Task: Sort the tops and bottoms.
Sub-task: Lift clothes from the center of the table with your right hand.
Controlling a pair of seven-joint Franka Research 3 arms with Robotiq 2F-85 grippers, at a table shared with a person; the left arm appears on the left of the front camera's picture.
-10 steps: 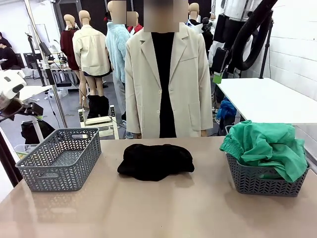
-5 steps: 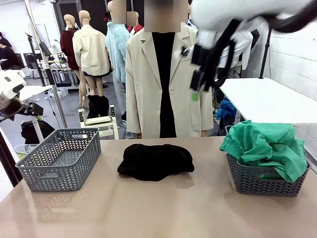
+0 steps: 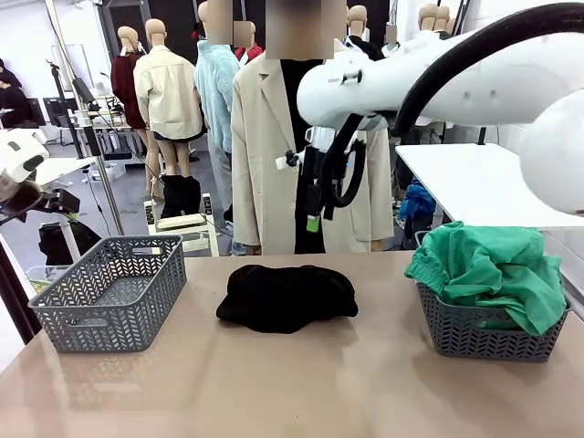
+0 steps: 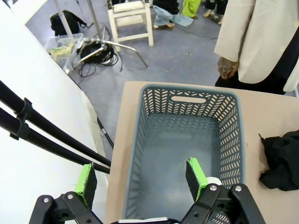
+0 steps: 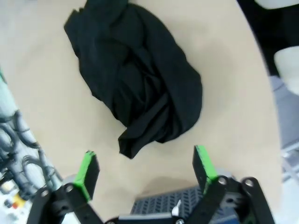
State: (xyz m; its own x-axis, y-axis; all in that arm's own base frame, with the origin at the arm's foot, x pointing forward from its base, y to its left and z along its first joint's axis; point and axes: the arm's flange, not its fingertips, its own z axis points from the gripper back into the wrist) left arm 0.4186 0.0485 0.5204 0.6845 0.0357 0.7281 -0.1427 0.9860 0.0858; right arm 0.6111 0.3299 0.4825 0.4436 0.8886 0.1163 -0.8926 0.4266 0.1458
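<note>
Since a moment ago, the right arm (image 3: 438, 82) has swept further into the upper middle of the front view, and now hangs in front of a person in a beige blazer (image 3: 265, 146). The black garment (image 3: 286, 297) lies bunched at the centre of the table (image 3: 292, 392). At right, the green garment (image 3: 488, 265) spills over a grey basket (image 3: 474, 333). At left stands another grey basket (image 3: 109, 292).

From the right wrist, the right gripper (image 5: 145, 170) hangs released, fingers wide apart, above the black garment.

From the left wrist, the left gripper (image 4: 140, 179) hovers released, fingers spread, over the left basket, one pad over its floor.
</note>
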